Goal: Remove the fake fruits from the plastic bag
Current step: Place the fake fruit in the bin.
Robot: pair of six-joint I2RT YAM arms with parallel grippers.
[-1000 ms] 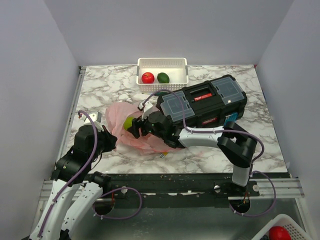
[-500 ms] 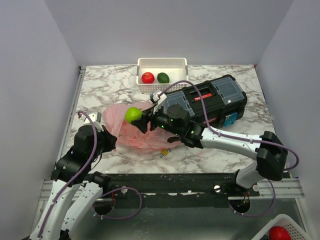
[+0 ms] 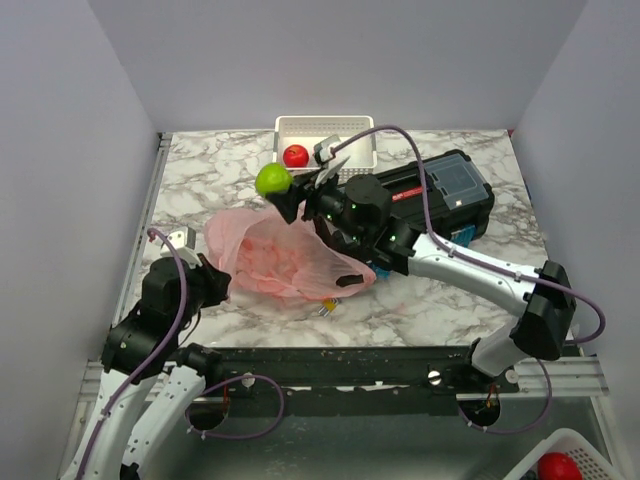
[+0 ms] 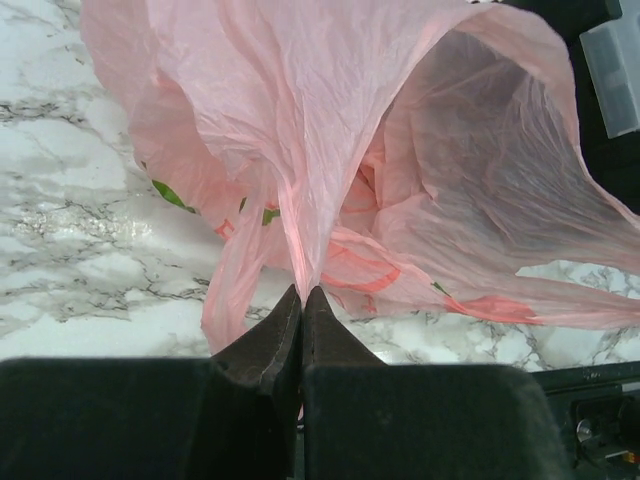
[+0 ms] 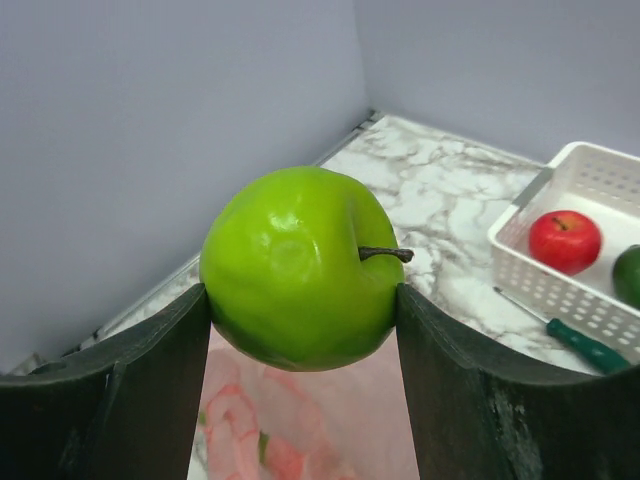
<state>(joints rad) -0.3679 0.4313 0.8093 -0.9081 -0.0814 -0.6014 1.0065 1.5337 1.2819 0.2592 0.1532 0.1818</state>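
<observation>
On the marble desk (image 3: 200, 185), a black toolbox (image 3: 440, 195) lies to the right. The pink plastic bag (image 3: 280, 260) sprawls left of it, mouth open toward the toolbox. At the far edge stands a white basket (image 3: 300, 122). The left gripper (image 4: 301, 300) is pinched closed on the bag's near-left edge. The right gripper (image 3: 282, 187) clasps the bright green apple (image 5: 300, 265) in the air, near the basket. The red apple (image 3: 295, 155) and darker green fruit (image 5: 630, 275) lie in the basket. No fruit shows inside the bag, so probably only setting down this apple remains.
</observation>
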